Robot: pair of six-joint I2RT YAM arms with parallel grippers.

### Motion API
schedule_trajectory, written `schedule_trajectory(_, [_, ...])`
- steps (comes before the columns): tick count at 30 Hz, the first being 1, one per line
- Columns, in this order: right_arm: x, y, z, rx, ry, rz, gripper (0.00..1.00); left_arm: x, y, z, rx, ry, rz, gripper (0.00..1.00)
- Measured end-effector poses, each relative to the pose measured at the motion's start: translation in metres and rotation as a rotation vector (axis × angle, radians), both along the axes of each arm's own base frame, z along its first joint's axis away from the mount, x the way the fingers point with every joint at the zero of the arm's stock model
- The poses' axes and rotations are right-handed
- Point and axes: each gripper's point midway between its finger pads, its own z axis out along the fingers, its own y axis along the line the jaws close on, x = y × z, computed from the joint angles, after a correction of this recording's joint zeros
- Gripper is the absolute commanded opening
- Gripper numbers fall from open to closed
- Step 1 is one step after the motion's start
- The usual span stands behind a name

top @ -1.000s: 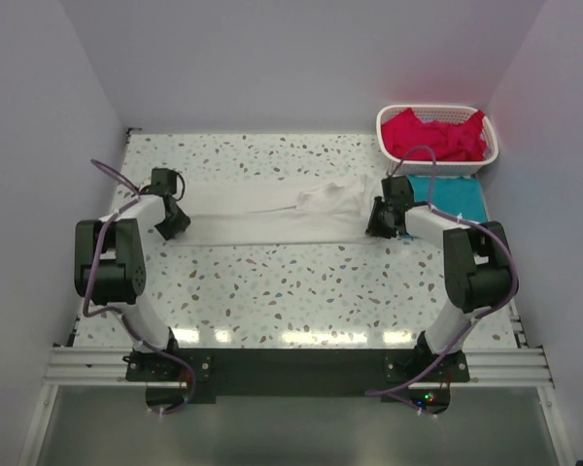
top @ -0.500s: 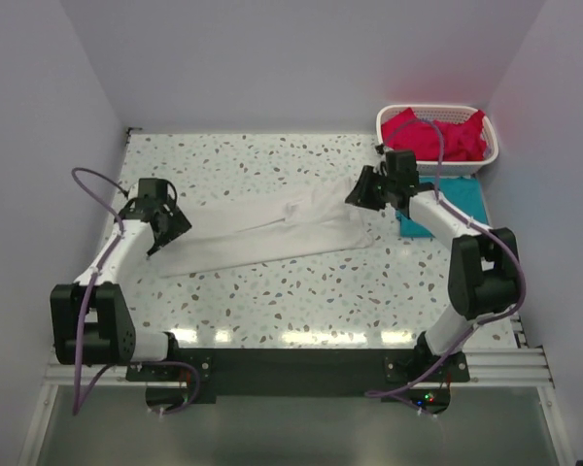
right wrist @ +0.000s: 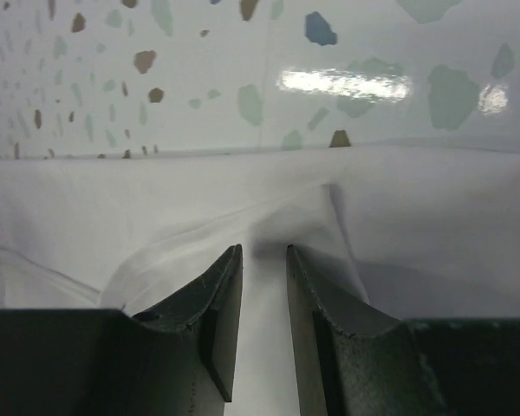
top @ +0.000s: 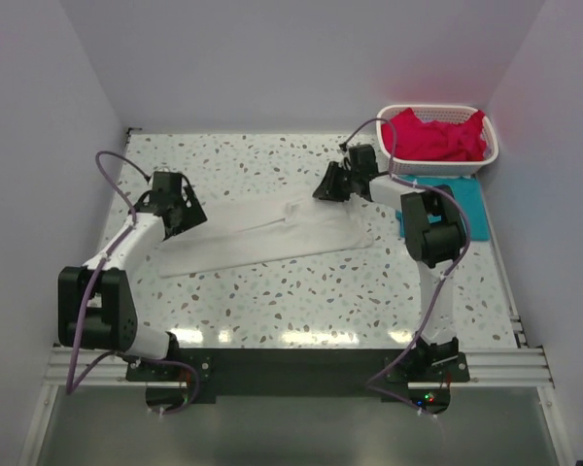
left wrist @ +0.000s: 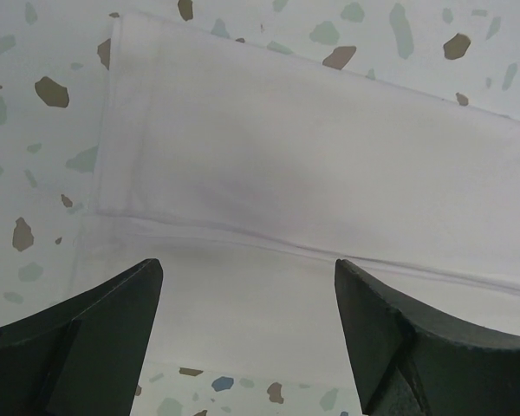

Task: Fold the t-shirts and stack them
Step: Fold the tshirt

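Right wrist view: our right claw (right wrist: 262, 251) is slightly open over the white t-shirt (right wrist: 113, 217), holding nothing; left wrist view: our left claw (left wrist: 247, 269) hangs spread above it.

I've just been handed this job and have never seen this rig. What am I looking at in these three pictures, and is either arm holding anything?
You are seeing two robot arms bolted to the near edge of a table. Each ends in a two-pronged tool. The wide picture looks down from above and behind them. The other two come from a camera on each wrist, looking out past that arm's own tool.

A white shirt, folded long, lies across the table. A teal shirt lies at the right, beside a basket of red shirts.

The left tool is open over the white shirt and holds nothing. The right tool is nearly shut over that shirt and holds nothing either.
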Motion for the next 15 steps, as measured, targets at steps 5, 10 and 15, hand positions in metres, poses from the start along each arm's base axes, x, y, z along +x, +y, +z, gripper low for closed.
schedule_trajectory(5, [0.024, -0.004, -0.011, 0.007, -0.004, -0.025, 0.31, -0.002, 0.0, -0.016, 0.011, 0.041, -0.021, 0.86])
schedule_trajectory(10, [0.028, -0.008, -0.005, -0.004, -0.022, -0.037, 0.32, -0.002, 0.0, -0.016, 0.013, 0.041, -0.022, 0.86])
schedule_trajectory(15, [0.006, 0.005, 0.006, 0.045, -0.008, -0.015, 0.22, -0.002, 0.0, -0.016, 0.013, 0.042, -0.022, 0.86])
